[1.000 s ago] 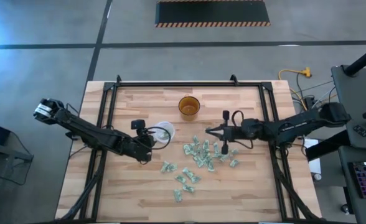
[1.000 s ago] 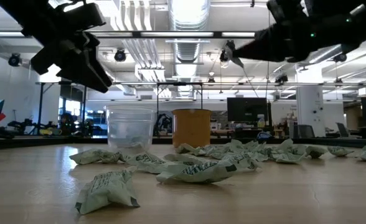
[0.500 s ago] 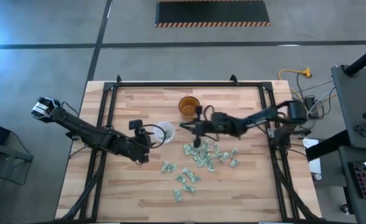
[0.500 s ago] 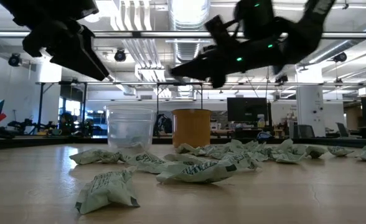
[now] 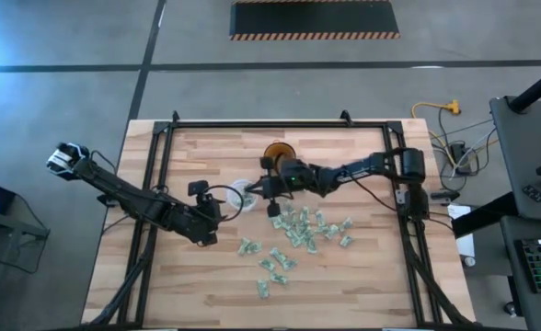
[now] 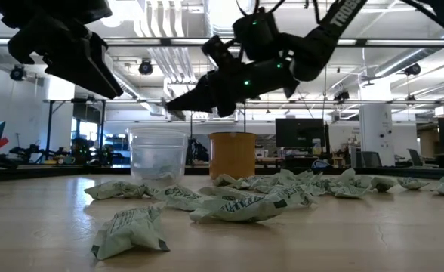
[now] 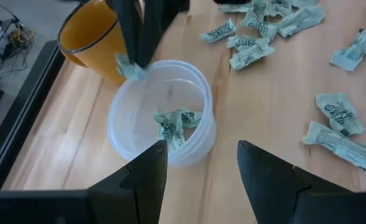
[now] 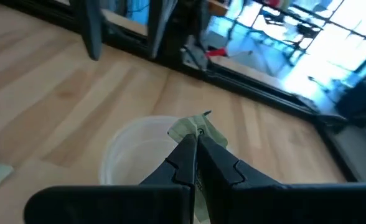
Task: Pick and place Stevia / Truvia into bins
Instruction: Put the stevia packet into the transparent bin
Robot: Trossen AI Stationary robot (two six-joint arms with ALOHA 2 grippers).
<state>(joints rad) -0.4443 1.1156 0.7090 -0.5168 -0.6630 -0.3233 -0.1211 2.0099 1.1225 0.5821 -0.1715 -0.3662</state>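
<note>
Several pale green sachets (image 5: 300, 230) lie loose on the wooden table right of centre. The translucent cup (image 7: 161, 123) stands left of them with sachets (image 7: 172, 124) inside; the amber cup (image 5: 278, 154) stands behind it. My right gripper (image 8: 194, 138) is shut on one sachet (image 8: 192, 127) above the translucent cup's rim. My left gripper (image 7: 198, 163) is open and empty, just on the cup's left side. My right gripper pinches a crumpled sachet (image 7: 128, 66) between its two fingertips (image 8: 186, 146). The fingers reach slanting down from the table's right side. The sachet is lifted clear, hanging over the translucent cup's far rim (image 7: 147, 68).
Black frame rails (image 5: 160, 152) run along the table's left, far and right sides. More sachets lie toward the near edge (image 5: 269, 267). Bare wood lies at the table's near left (image 5: 160, 285).
My right gripper has swung from the table's right side across the sachet pile toward the left, carrying a sachet, and now stands over the translucent cup. My left gripper has hardly moved.
</note>
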